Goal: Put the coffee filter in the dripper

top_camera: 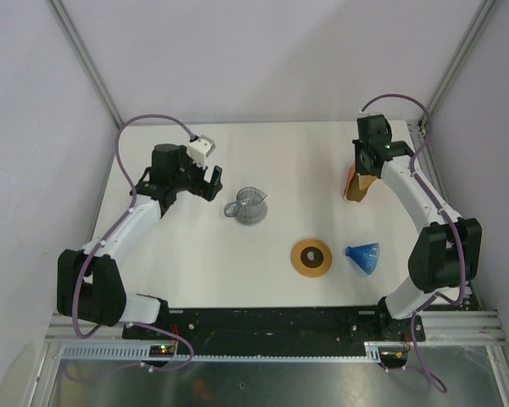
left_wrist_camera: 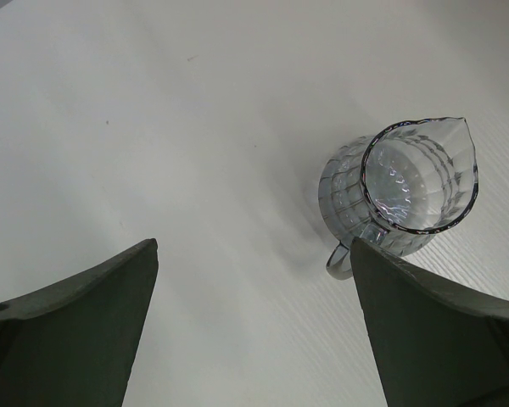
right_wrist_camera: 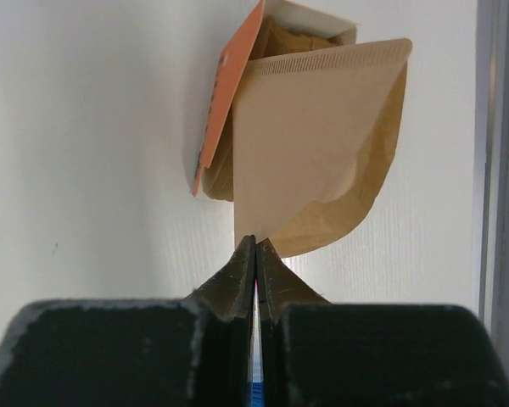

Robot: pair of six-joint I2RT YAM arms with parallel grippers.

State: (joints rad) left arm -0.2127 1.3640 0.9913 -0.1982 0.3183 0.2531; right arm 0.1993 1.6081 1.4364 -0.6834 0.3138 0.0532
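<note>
In the right wrist view my right gripper is shut on the lower corner of a thin tan coffee filter. The filter stands in front of the stack of like filters in an orange-and-white pack. In the top view this gripper is at the back right, over the pack. The blue ribbed dripper lies on its side at the front right, well apart from the gripper. My left gripper is open and empty, left of the glass jug.
A flat brown ring with a dark hole lies just left of the dripper. The glass jug stands upright beyond my left gripper's right finger. A metal frame post runs along the table's right edge.
</note>
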